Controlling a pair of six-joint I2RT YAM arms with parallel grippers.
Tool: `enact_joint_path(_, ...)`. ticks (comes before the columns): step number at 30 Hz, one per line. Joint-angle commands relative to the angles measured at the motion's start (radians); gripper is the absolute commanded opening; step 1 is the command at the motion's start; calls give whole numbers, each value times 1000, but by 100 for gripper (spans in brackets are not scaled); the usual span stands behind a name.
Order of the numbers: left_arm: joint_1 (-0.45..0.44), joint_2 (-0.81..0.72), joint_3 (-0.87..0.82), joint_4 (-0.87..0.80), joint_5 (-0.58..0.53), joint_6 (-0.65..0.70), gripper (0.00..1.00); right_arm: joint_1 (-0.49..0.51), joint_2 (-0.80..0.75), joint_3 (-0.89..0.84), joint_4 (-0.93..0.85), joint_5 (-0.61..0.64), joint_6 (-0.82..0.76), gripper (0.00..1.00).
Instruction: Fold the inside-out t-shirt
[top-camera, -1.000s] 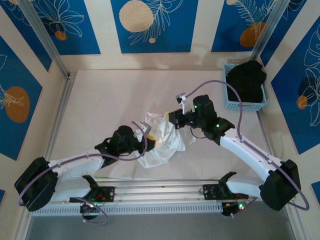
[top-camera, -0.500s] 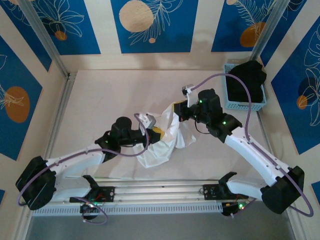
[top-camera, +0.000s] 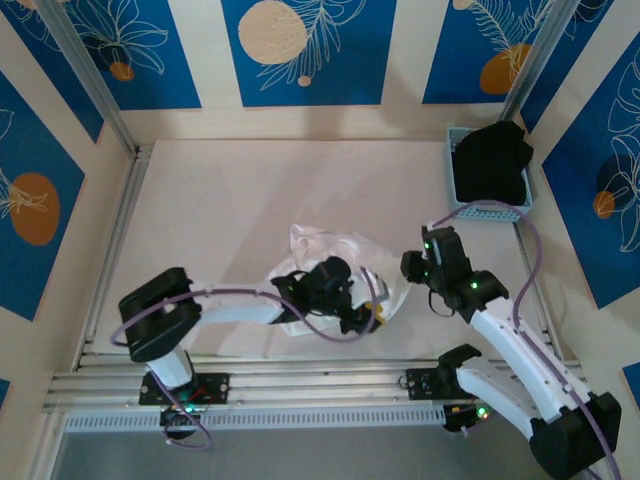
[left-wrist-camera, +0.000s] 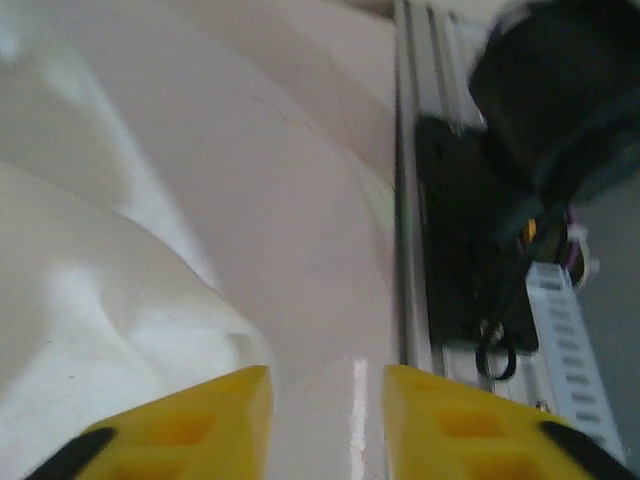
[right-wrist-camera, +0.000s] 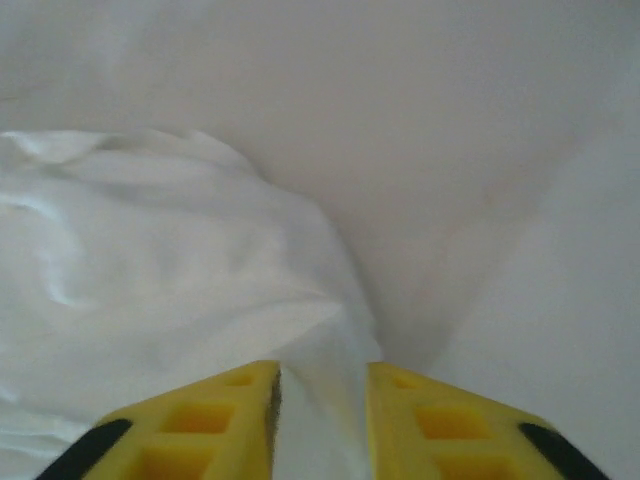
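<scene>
The white t-shirt (top-camera: 318, 247) lies bunched in a wrinkled heap at the middle of the table. My left arm reaches across the heap, and its gripper (top-camera: 374, 318) sits low at the heap's near right edge. In the left wrist view the t-shirt (left-wrist-camera: 100, 300) ends beside the left finger. That gripper (left-wrist-camera: 327, 400) is open over bare table. My right gripper (top-camera: 402, 274) is at the heap's right side. In the right wrist view the t-shirt (right-wrist-camera: 150, 250) narrows to a fold that runs between the fingers of the gripper (right-wrist-camera: 322, 390), which is partly open.
A blue basket (top-camera: 470, 210) at the back right holds a black garment (top-camera: 490, 160). The aluminium rail (left-wrist-camera: 405, 200) and a black arm mount (left-wrist-camera: 470, 260) lie on the near side of the left gripper. Walls enclose the table on three sides.
The left arm has swung right across the shirt toward the near edge. The right gripper has pulled back and down to the right. The shirt, held up before, is now a lower heap.
</scene>
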Motion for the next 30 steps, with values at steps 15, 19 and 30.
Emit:
enact_joint_path(15,642,-509,-426,-131,-260,-476,69,96,476,209,433,-359,-135,63)
enact_joint_path(19,739,-463,-471,-96,-161,-539,69,90,668,344,363,-404,-156,66)
enact_joint_path(30,699,-179,-412,46,-16,-562,60,154,1014,598,227,-342,-267,61)
